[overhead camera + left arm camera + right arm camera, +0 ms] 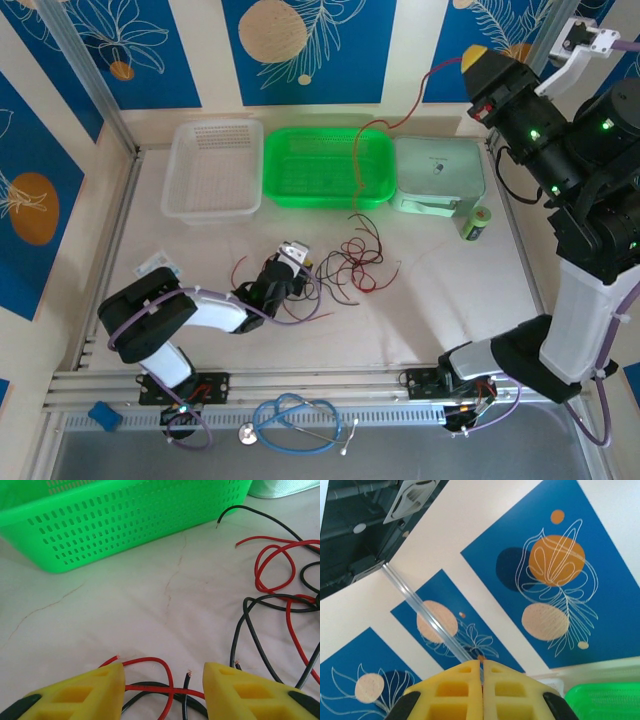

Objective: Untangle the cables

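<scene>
Right pincer [482, 664] clamps a red cable [354, 170] high above the green basket [310, 150], presumably to draw it free. Left pincer [164, 675], open, straddles the cables [355, 262] in front of the basket, likely to anchor them.

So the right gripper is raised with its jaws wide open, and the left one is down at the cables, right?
No: the right gripper is shut on a red cable, fingers pressed together in the right wrist view. It is raised, and the left gripper is down at the cables.

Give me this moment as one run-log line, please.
left gripper: open over cables on table | right gripper: shut on red cable, high up
</scene>
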